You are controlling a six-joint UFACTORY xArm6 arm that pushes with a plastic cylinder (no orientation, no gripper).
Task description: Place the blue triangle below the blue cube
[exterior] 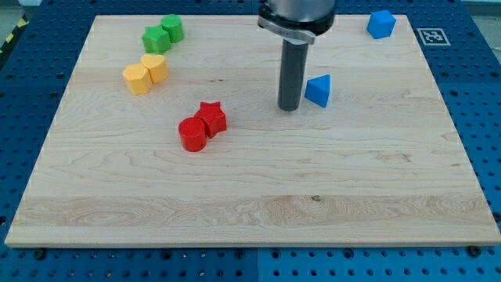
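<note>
The blue triangle [318, 90] lies on the wooden board right of centre, in the upper half. The blue cube [380, 24] sits near the board's top right corner, up and to the right of the triangle. My tip [289, 108] rests on the board just left of the blue triangle, with a small gap between them. The rod rises straight up to the arm's head at the view's top.
A red cylinder [192, 134] and a red star [211, 117] touch left of centre. Two yellow blocks [145, 74] and two green blocks [163, 33] sit at the upper left. The wooden board [250, 204] lies on a blue pegboard table.
</note>
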